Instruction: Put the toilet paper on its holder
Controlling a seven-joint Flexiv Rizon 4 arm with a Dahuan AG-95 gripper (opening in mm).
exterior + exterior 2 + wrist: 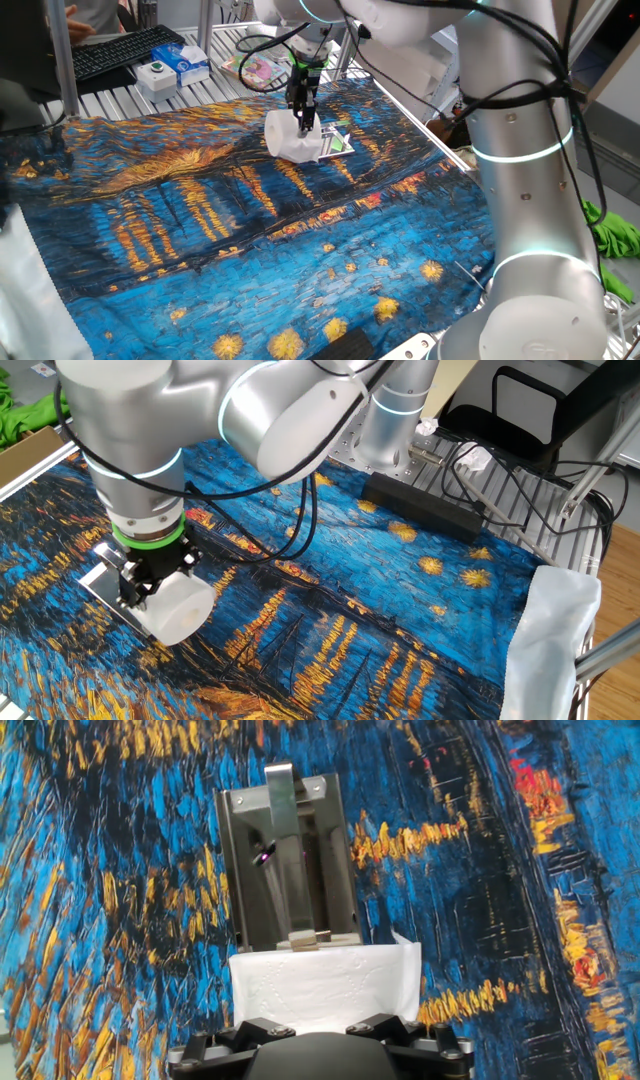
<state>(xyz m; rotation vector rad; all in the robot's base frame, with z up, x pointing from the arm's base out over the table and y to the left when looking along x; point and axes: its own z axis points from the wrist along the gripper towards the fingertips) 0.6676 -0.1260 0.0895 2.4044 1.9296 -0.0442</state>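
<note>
the gripper (150, 588) is clamped on the toilet paper (180, 608), holding it just above the holder (287, 860) on the painted cloth (200, 220).

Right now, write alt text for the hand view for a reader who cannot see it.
Looking down along the gripper, a white toilet paper roll sits between its fingers at the bottom edge. Just beyond lies the shiny chrome holder, a mirror-like plate with a strip-like part, on a blue and orange painted tablecloth.
</note>
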